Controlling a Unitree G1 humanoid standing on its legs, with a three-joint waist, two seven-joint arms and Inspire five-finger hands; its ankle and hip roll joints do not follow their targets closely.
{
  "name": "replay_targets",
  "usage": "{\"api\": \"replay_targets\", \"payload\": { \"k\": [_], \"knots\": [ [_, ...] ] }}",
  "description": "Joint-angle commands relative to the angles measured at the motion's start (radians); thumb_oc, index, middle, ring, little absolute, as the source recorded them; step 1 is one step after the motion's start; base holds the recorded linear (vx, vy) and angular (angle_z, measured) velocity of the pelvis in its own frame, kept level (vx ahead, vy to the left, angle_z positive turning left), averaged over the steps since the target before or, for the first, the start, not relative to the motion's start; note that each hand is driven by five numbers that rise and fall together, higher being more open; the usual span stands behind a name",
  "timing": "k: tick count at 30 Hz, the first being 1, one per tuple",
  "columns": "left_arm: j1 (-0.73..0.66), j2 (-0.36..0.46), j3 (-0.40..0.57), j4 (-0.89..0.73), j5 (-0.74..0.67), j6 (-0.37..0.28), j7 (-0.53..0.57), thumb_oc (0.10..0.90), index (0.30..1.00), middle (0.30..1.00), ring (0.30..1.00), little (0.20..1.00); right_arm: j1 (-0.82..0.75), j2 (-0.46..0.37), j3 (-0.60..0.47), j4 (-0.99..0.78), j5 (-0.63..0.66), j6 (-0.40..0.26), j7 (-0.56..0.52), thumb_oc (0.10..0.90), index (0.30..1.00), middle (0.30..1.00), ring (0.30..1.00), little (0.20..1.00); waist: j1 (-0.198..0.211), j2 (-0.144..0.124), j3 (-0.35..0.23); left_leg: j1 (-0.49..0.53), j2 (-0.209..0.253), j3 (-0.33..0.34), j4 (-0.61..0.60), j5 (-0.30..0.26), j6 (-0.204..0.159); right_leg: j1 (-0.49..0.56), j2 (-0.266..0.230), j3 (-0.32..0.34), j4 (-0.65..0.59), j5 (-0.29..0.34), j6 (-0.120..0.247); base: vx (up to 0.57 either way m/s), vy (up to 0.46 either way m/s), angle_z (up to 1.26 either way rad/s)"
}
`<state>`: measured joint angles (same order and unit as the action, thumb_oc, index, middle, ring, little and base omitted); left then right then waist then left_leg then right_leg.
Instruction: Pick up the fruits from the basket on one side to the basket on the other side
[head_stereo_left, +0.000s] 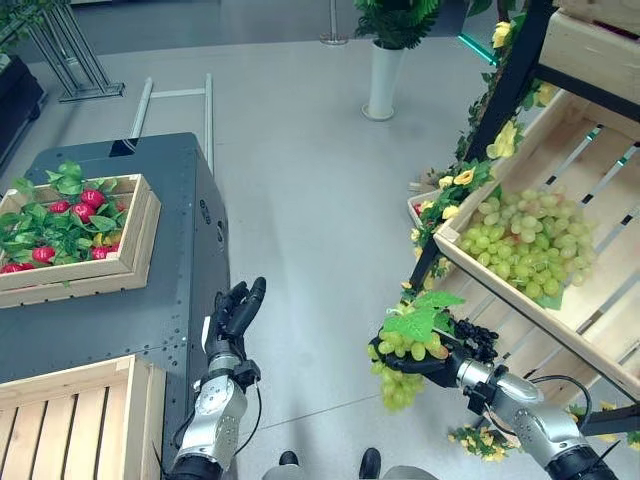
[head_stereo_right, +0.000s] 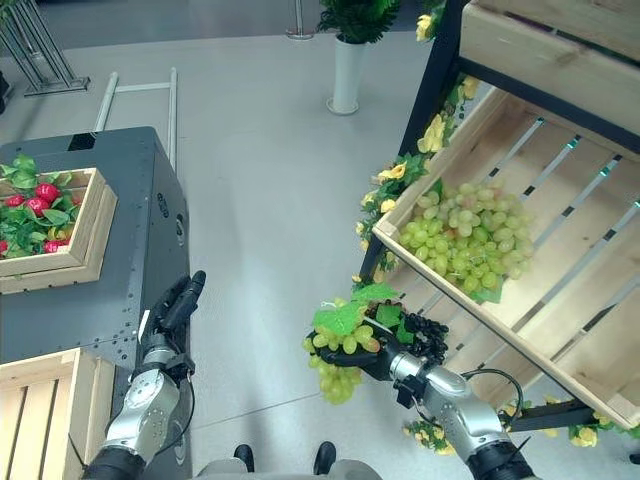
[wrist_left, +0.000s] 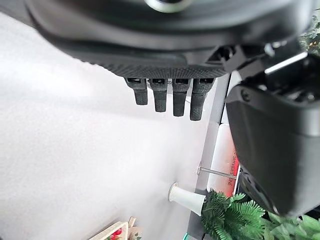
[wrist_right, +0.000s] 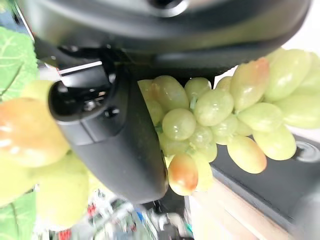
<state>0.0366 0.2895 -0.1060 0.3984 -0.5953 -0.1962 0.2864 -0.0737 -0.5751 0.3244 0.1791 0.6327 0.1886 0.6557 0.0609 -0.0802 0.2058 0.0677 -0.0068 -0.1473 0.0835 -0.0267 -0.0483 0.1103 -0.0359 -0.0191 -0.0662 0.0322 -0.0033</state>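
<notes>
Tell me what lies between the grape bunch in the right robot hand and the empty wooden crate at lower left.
Between the grape bunch and the empty wooden crate, the left eye view shows bare grey floor and the open left robot hand.

At right, the slatted crate (head_stereo_left: 590, 250) is pale unfinished wood, as are the two boxes (head_stereo_left: 135, 235) at left; they sit on a matt dark-grey cabinet (head_stereo_left: 170, 310). The grapes (wrist_right: 215, 120) look waxy, smooth and faintly glossy; the floor (head_stereo_left: 310, 200) is smooth grey; the vase (head_stereo_left: 383, 80) at top centre is smooth white.
</notes>
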Motion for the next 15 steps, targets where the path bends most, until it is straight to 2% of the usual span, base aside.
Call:
{"api": "replay_targets", "payload": {
  "k": [1,5,6,10,15],
  "knots": [
    [-0.085,0.075,0.029,-0.044,0.029,-0.080,0.020,0.800,0.900,0.900,0.900,0.900,-0.130,0.020,-0.015,-0.142,0.100,-0.086,0.045,0.400,0.300,0.300,0.300,0.300,-0.002,0.021,-0.079,0.011,-0.048,0.063,-0.130,-0.008,0.060,0.037,0.020,-0.079,0.038,-0.090,0.027,0.03,0.148,-1.24],
    [-0.120,0.089,0.016,0.005,0.046,-0.095,0.033,0.800,0.900,0.900,0.900,0.900,-0.087,0.016,-0.059,-0.203,0.134,-0.076,0.046,0.400,0.300,0.300,0.300,0.300,-0.029,0.026,-0.094,0.024,-0.055,0.046,-0.141,-0.007,0.069,0.014,0.017,-0.070,0.076,-0.105,0.036,0.04,0.146,-0.64],
    [-0.121,0.092,0.022,0.021,0.033,-0.107,0.026,0.800,0.900,0.900,0.900,0.900,-0.055,0.011,-0.075,-0.237,0.126,-0.070,0.061,0.400,0.300,0.300,0.300,0.300,-0.049,0.033,-0.092,0.024,-0.050,0.080,-0.123,-0.020,0.077,-0.008,0.010,-0.066,0.110,-0.109,0.043,0.04,0.192,-0.58],
    [-0.110,0.087,0.014,0.024,0.050,-0.107,0.031,0.800,0.900,0.900,0.900,0.900,-0.022,0.016,-0.093,-0.244,0.112,-0.090,0.088,0.400,0.300,0.300,0.300,0.300,-0.060,0.036,-0.089,0.034,-0.055,0.092,-0.131,-0.027,0.093,-0.018,0.010,-0.049,0.126,-0.108,0.049,0.01,0.177,-0.29],
    [-0.117,0.087,-0.007,0.054,0.132,-0.101,0.066,0.800,0.900,0.900,0.900,0.900,0.024,0.009,-0.138,-0.337,0.185,-0.100,0.061,0.400,0.300,0.300,0.300,0.300,-0.101,0.033,-0.084,0.057,-0.057,0.140,-0.160,-0.036,0.110,-0.052,0.002,0.001,0.133,-0.059,0.083,0.01,0.194,-0.22]
  ]
}}
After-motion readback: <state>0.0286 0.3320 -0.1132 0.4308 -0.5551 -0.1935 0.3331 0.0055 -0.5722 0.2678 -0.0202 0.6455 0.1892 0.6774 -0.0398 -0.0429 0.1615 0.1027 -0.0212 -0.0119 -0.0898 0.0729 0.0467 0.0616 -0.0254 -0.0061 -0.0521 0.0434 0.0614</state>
